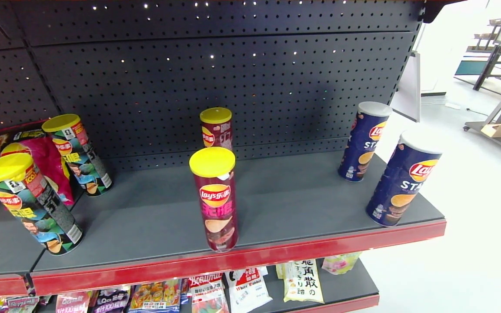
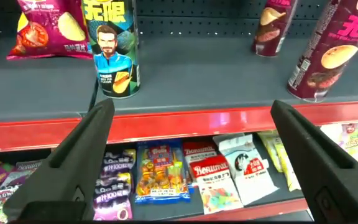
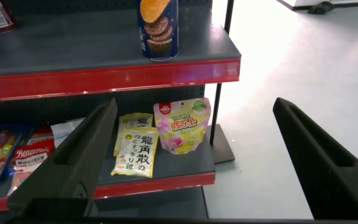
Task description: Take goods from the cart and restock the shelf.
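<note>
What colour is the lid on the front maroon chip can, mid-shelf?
Yellow. The lid shows best in the head view.

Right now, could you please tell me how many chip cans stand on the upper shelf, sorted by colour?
Green cans: 2
Maroon cans: 2
Blue cans: 2
Total: 6

Matte black, long tapered wedges form left fingers (image 2: 73, 163) and right fingers (image 3: 321, 155)
</note>
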